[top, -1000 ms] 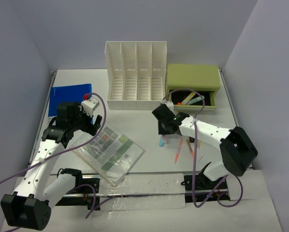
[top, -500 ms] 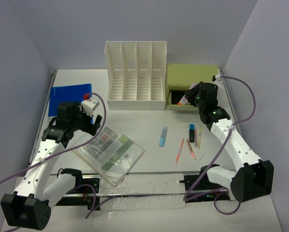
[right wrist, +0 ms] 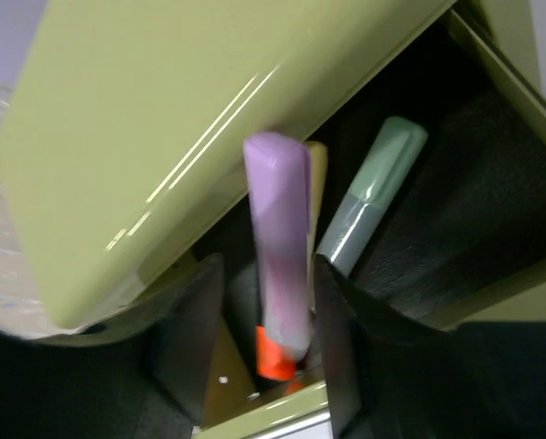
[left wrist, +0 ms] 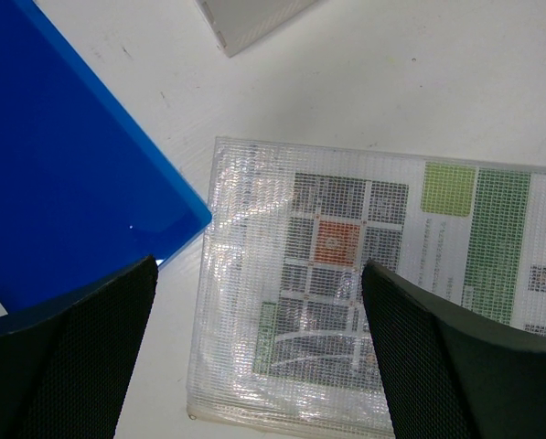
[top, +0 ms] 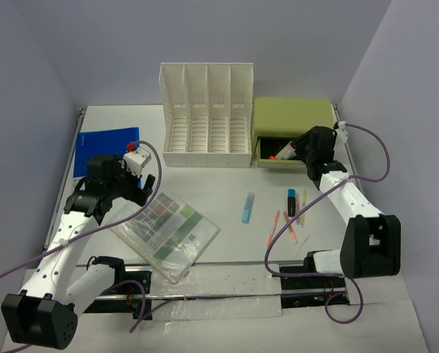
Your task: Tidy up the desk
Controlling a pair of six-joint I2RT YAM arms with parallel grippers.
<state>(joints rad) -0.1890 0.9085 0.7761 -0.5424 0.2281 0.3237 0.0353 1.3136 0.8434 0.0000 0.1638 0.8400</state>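
Far side of the desk (top: 226, 184): white file rack (top: 206, 110), green drawer box (top: 293, 116) just right of it, drawer open. At the drawer mouth, right gripper (right wrist: 268, 283) opening around a purple marker (right wrist: 277, 201), a pale green marker (right wrist: 373, 197) close beside. Loose pens (top: 289, 213) nearer, centre-right. Left gripper (left wrist: 254, 366), fingers wide apart, over laminated sheet (left wrist: 373, 274) and blue folder (left wrist: 62, 174). Open white surface between sheet and rack.

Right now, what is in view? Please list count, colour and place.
desk: one, white, underneath
file rack: one, white, far centre
drawer box: one, green, far right, drawer open
folder: one, blue, far left
mesh pouch: one, clear, near left
pens: about five, blue, yellow, orange, right of centre
purple marker: one, at drawer mouth
green marker: one, pale, inside drawer
left hand: open, above pouch and folder
right hand: partly open around purple marker
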